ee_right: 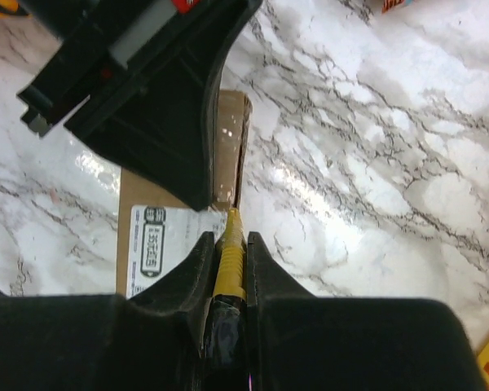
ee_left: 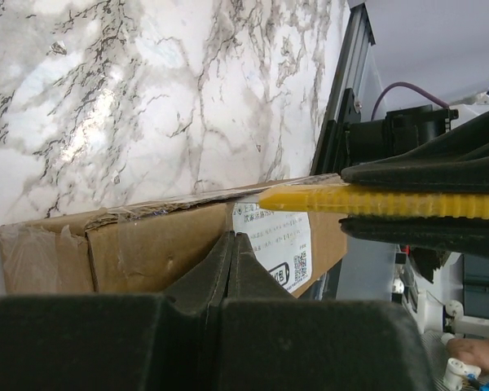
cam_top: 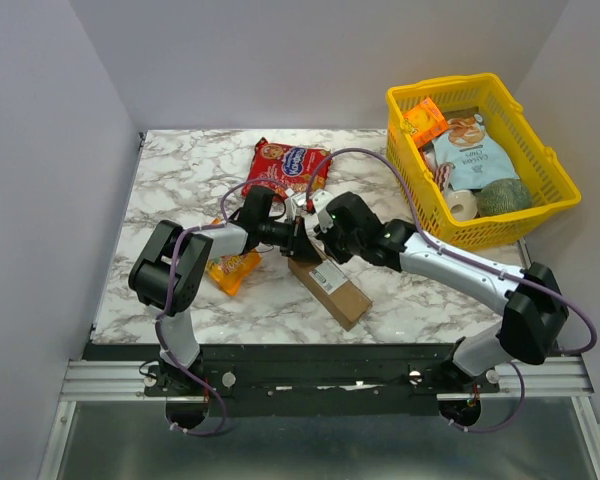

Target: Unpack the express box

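The express box [cam_top: 332, 287] is a long brown carton with a white label, lying slantwise on the marble near the middle. In the left wrist view the box [ee_left: 138, 248] fills the lower half, and my left gripper [ee_left: 235, 238] is shut with its tips pressed against the top by the label [ee_left: 281, 236]. My right gripper [ee_right: 228, 238] is shut on a yellow ribbed cutter [ee_right: 230, 261]. The cutter tip [ee_left: 267, 198] rests at the box's upper edge, on the taped seam. In the top view both grippers [cam_top: 300, 240] [cam_top: 320, 230] meet over the box's far end.
A yellow plastic basket [cam_top: 500, 228] with snack bags and rolls stands at the back right. A red snack bag [cam_top: 285, 165] lies behind the grippers. An orange packet [cam_top: 230, 268] lies left of the box. The table's front rail [cam_top: 330, 365] runs just below the box.
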### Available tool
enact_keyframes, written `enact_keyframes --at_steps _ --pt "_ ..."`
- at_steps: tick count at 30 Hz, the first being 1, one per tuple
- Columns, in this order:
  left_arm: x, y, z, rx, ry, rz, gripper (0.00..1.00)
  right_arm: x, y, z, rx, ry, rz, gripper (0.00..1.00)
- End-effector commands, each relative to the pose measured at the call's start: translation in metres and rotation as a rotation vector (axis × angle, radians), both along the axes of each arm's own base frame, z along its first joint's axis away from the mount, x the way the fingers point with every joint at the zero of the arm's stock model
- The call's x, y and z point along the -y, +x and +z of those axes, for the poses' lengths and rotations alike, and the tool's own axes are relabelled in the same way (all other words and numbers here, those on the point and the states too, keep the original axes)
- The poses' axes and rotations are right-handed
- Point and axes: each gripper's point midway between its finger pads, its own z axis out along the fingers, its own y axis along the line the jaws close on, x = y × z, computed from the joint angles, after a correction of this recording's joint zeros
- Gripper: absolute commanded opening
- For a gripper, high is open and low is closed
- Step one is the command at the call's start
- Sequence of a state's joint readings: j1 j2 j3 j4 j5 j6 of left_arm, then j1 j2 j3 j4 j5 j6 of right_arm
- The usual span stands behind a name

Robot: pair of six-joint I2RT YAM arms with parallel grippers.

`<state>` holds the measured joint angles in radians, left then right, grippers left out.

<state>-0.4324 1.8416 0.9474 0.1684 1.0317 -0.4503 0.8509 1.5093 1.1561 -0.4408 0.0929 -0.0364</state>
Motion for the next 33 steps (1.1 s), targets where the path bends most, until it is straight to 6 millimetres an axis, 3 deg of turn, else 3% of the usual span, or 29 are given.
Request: enact_keyframes --at_steps 1,7,13,26,33 --pt "-0.037 -0.008 -0.094 -0.098 0.324 0.152 0.00 0.033 -0.030 -0.017 -0.076 -0.111 -0.015 0.00" --pt "-0.037 -0.005 -0.096 -0.103 0.336 0.163 0.00 0.038 -0.039 -0.011 -0.108 -0.095 -0.046 0.00" --pt "-0.037 -0.002 -0.099 -0.101 0.346 0.172 0.00 0.050 -0.056 -0.016 -0.169 -0.116 -0.042 0.00" --pt "-0.041 -0.003 -0.105 -0.096 0.367 0.174 0.00 0.092 -0.119 -0.033 -0.400 -0.171 -0.121 0.00" --pt "-0.043 -0.002 -0.107 -0.090 0.381 0.179 0.00 0.104 -0.127 -0.024 -0.431 -0.189 -0.179 0.00"
